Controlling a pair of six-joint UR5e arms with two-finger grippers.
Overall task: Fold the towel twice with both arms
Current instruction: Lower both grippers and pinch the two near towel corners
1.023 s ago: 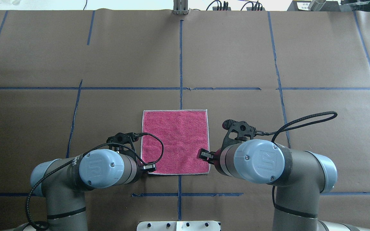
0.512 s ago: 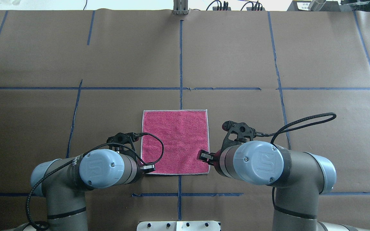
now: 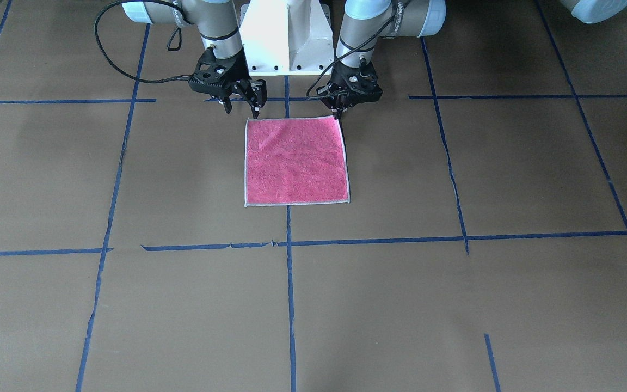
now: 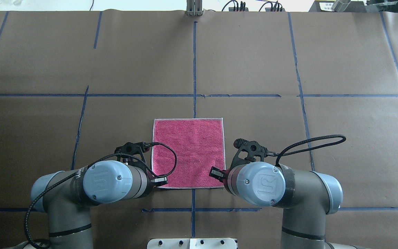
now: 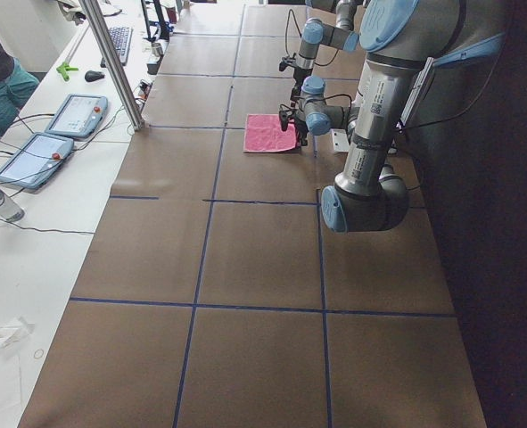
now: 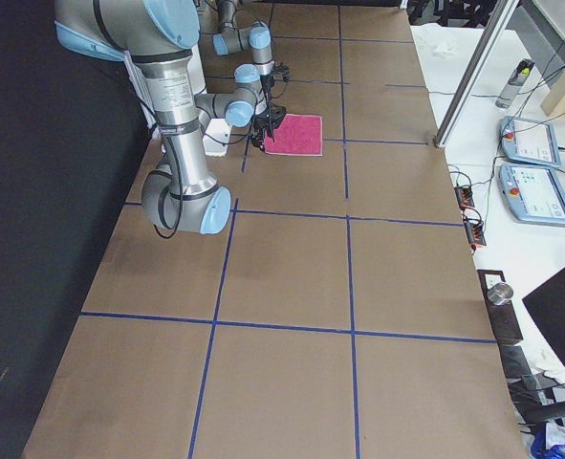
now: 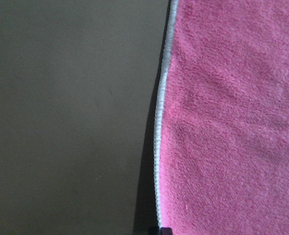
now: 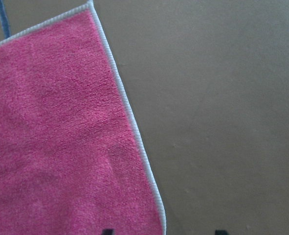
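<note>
The towel (image 3: 295, 160) lies flat, pink face up, in the middle of the table (image 4: 188, 152). My left gripper (image 3: 339, 113) is at its near left corner (image 4: 159, 180). In the left wrist view two dark fingertips show close together, at the stitched edge of the towel (image 7: 232, 122), which looks slightly raised there; the gripper looks shut on the towel. My right gripper (image 3: 241, 106) is open just above the near right corner (image 4: 216, 172). In the right wrist view its two tips (image 8: 164, 232) straddle the towel (image 8: 61, 137) edge.
Brown paper with blue tape lines covers the table (image 4: 254, 62). The white pedestal (image 3: 286, 38) stands between the arm bases. A metal post (image 5: 111, 62) and tablets (image 6: 526, 143) are on the side bench, far from the towel.
My right arm has lowered its gripper over the towel's near right corner. The left arm and the towel have not moved.
</note>
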